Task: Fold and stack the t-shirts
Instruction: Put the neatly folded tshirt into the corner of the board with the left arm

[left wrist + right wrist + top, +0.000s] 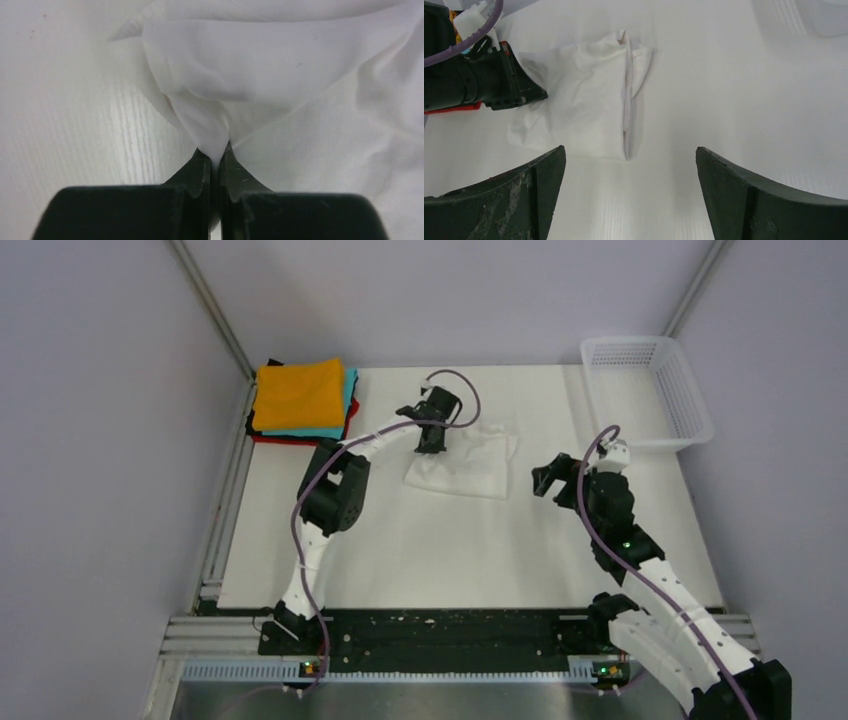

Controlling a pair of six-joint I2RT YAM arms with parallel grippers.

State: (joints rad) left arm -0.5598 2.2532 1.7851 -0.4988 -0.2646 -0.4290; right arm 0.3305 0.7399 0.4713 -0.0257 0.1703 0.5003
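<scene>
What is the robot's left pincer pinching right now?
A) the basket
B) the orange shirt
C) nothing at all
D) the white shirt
D: in the left wrist view, the left pincer is closed tight on a bunched fold of the white t-shirt, with the cloth squeezed between its tips.

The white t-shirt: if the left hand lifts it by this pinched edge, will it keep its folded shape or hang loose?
Probably it hangs loose: the white t-shirt bunches into soft creases where the left hand pinches it. It looks thin and light, so one hand should carry it. Its folded layers lie loosely, so they may slide open when dragged.
</scene>
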